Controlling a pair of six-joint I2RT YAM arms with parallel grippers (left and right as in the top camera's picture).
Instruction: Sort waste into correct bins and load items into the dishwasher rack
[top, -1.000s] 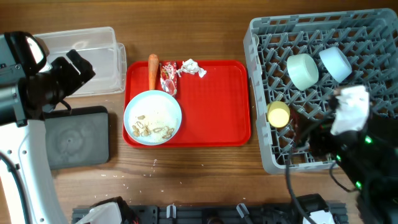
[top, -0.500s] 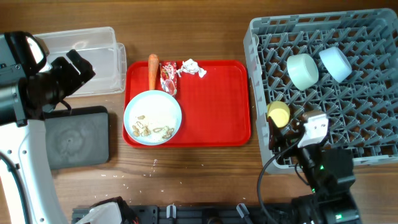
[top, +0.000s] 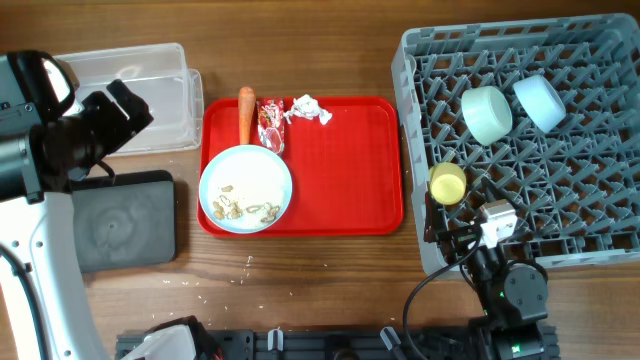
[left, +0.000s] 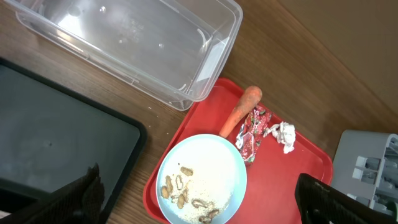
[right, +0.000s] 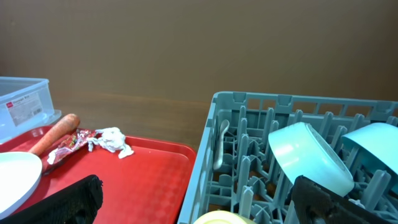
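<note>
An orange carrot (top: 246, 113), a red-and-white wrapper (top: 270, 125) and a white paper scrap (top: 311, 110) lie at the back of the red tray (top: 350, 170). A pale blue plate (top: 246, 180) with peanut shells (top: 245, 209) sits at the tray's front left. The clear tub (top: 140, 95) and the black tray (top: 125, 220) are at the left. The grey rack (top: 520, 200) holds a mint bowl (top: 487, 113), a pale blue bowl (top: 540, 102), a yellow-green cup (top: 447, 183) and a white spoon (right: 219, 148). My left gripper (top: 118, 108) is open and empty over the tub's edge. My right gripper (top: 445, 232) is open and empty at the rack's front-left corner.
The wooden table (top: 330, 60) shows a few crumbs in front of the red tray. The right arm's cable (top: 425, 290) loops over the table's front edge. A black rail (top: 330, 345) runs along the front.
My right arm has drawn back from over the rack toward the front and left, and now sits by the rack's front-left corner. The left arm has not moved.
</note>
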